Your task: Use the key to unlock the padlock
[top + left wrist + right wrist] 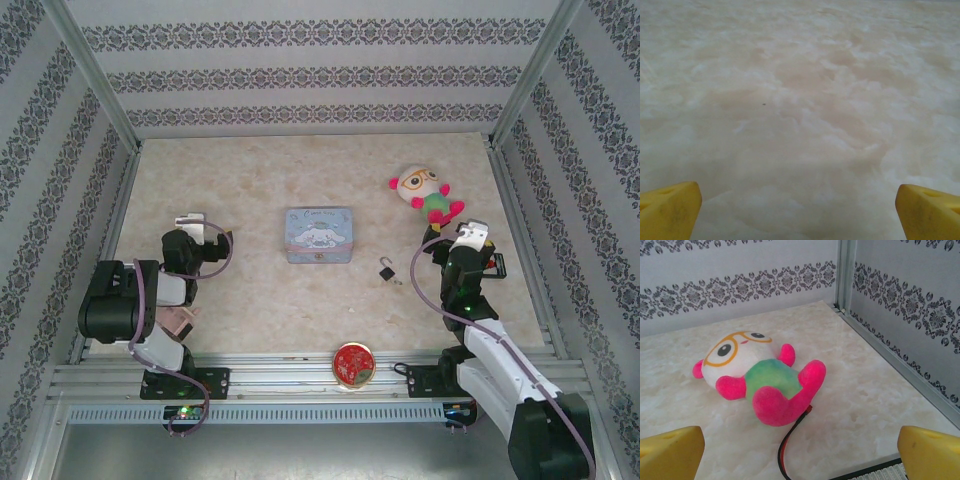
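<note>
The marbled bench (250, 310) sits inside patterned walls, with 2 arms bolted at its near edge. The left arm (130, 300) is folded back over the near-left part of the bench. Its jaws stand wide open with nothing between them, and in its wrist view the yellow fingertips (670, 212) sit at the lower corners over bare bench. The right arm (500, 370) reaches up the right side. Its jaws are also spread wide and hold nothing, and they face a plush toy (760, 375) with a pink and green body and orange glasses, lying near the far-right corner (428, 195). A light-blue tin box (319, 235) lies flat mid-bench. A round red tin (353, 364) rests at the near edge, between the arm bases. The padlock (386, 270) lies on the bench between the box and the right arm, apart from both. The key (397, 281) is just beside its near-right side, too small to tell whether they touch.
</note>
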{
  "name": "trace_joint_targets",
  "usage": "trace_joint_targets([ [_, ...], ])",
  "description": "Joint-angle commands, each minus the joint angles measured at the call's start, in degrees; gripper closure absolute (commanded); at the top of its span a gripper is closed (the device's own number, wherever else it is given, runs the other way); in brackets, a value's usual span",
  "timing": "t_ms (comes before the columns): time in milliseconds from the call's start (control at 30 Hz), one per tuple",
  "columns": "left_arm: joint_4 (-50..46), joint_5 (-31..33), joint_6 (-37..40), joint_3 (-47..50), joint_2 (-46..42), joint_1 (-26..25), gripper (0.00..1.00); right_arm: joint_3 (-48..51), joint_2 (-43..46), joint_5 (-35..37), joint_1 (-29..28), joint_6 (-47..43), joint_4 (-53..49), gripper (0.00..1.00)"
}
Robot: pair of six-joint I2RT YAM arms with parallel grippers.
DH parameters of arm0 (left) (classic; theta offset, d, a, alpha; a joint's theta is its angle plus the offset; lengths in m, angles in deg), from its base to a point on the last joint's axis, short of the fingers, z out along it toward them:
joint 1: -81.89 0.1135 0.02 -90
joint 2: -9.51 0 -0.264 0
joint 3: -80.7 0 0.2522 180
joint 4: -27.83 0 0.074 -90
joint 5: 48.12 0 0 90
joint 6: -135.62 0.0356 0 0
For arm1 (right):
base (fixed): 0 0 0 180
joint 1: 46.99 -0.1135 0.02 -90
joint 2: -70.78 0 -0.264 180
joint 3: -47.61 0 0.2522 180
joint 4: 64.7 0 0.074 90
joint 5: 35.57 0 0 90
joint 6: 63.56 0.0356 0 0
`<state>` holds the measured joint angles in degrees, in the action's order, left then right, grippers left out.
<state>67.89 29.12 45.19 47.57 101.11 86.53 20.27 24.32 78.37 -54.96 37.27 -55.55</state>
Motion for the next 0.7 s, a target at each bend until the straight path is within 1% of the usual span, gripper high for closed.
trace_joint_targets([
  [0, 4.3, -5.9, 0.0, -1.1, -0.1, 0.8, 0.01, 1.2, -3.0, -1.7, 0.8, -2.2, 6.6, 0.02],
  [33, 4.1, -5.2, 0.1, -1.3, -0.1, 0.6, 0.01, 1.4, -4.4, -2.1, 1.0, -2.8, 8.3, 0.02],
  [167, 5.4, 2.2, -1.8, -0.5, -0.2, -0.1, 0.01, 1.2, -12.6, -5.5, 1.8, -6.0, 17.0, 0.02],
  [233, 5.7, 3.6, -2.2, -0.3, -0.3, -0.2, 0.01, 0.8, -17.2, -7.0, 1.9, -7.4, 21.6, 0.02],
  [367, 6.1, 3.3, -2.2, -0.1, -0.3, -0.3, 0.01, -0.3, -26.7, -9.5, 2.3, -10.1, 30.1, 0.02],
  [467, 6.5, 2.1, -1.8, 0.2, -0.2, -0.3, 0.01, -1.6, -32.5, -10.9, 2.4, -11.3, 33.7, 0.02],
  [567, 4.7, 1.3, -1.3, -0.8, -0.3, -0.3, 0.01, -3.2, -37.5, -12.5, 2.5, -11.6, 35.6, 0.02],
  [667, 4.8, 0.4, -1.0, -0.7, -0.1, -0.3, 0.01, -3.4, -40.4, -14.0, 3.6, -10.7, 37.3, 0.02],
])
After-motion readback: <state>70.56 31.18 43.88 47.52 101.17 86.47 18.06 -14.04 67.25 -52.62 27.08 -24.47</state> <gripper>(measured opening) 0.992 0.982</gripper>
